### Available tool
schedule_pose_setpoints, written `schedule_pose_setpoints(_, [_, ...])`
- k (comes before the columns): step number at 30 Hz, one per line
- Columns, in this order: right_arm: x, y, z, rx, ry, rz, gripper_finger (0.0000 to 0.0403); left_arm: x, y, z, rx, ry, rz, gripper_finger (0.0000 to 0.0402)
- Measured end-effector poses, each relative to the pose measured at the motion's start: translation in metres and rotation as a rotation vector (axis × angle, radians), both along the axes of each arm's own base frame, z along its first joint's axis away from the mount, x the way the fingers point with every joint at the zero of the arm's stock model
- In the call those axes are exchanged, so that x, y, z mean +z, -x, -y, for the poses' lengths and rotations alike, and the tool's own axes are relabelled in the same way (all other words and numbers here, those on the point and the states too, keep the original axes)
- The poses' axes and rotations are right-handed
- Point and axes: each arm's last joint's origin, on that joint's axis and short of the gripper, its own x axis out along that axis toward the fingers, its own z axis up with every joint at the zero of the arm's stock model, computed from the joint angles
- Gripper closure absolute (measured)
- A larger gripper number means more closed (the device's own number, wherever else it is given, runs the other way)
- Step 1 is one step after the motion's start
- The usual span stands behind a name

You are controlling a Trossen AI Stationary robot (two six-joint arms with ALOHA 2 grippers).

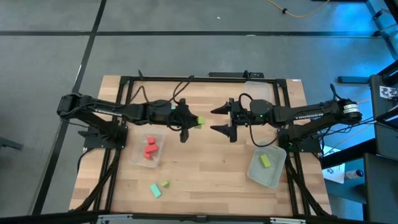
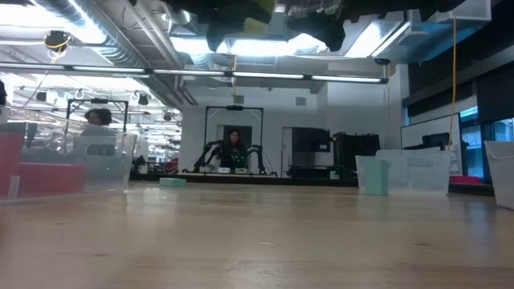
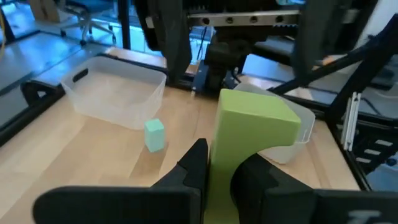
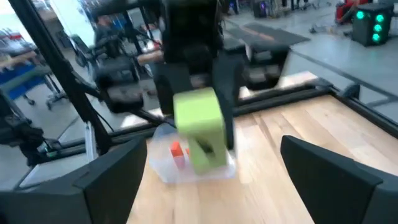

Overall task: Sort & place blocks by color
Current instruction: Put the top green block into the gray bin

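Note:
My left gripper (image 1: 190, 121) hovers over the table's middle, shut on a yellow-green block (image 1: 199, 121). My right gripper (image 1: 219, 119) faces it from the right, open, its fingers standing wide just short of the block (image 4: 199, 127) and touching nothing. Red blocks (image 1: 149, 149) lie in a clear tray (image 1: 138, 160) near the left arm. One yellow-green block (image 1: 265, 160) lies in a clear tray (image 1: 277, 177) on the right. A mint block (image 1: 155, 190) and a small yellow-green block (image 1: 165, 184) lie on the wood near the front edge. Another mint block (image 3: 154, 135) stands on the table beyond my left gripper. My left gripper pinches the yellow-green block's lower part (image 3: 219, 177) between its two fingers (image 3: 193, 165). The fingers come level from the table's left. The block is lifted clear of the table, and its larger end (image 3: 255, 121) sticks out past the fingertips toward my right gripper.
A third clear tray (image 1: 258, 91) with no blocks showing in it sits at the far right of the table. A black frame (image 1: 186, 78) runs along the table's edges. Bare wood lies between the two near trays. People show in the room behind (image 2: 234, 144).

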Motion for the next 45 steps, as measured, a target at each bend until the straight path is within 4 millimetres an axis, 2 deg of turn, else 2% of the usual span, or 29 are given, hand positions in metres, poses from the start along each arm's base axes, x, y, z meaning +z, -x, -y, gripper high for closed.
schedule_pose_setpoints(7, [-0.008, -0.009, -0.006, 0.020, -0.003, -0.006, 0.0059, -0.004, -0.024, 0.000, -0.002, -0.002, -0.020, 0.0363])
schedule_pose_setpoints(16, [-0.009, -0.010, -0.006, 0.012, -0.019, -0.005, 0.0125, -0.006, -0.027, 0.000, -0.002, -0.001, -0.018, 0.0363])
schedule_pose_setpoints(29, [-0.011, -0.011, -0.006, 0.012, -0.017, -0.008, 0.0258, -0.005, -0.027, 0.000, -0.005, 0.011, -0.010, 0.0364])
schedule_pose_setpoints(37, [-0.010, -0.011, -0.006, 0.013, -0.022, -0.005, 0.0259, -0.005, -0.027, -0.001, -0.005, 0.013, -0.010, 0.0353])
schedule_pose_setpoints(45, [-0.010, -0.007, -0.006, 0.020, -0.027, -0.036, 0.0269, 0.003, -0.016, -0.014, -0.082, 0.079, -0.029, 0.0278])
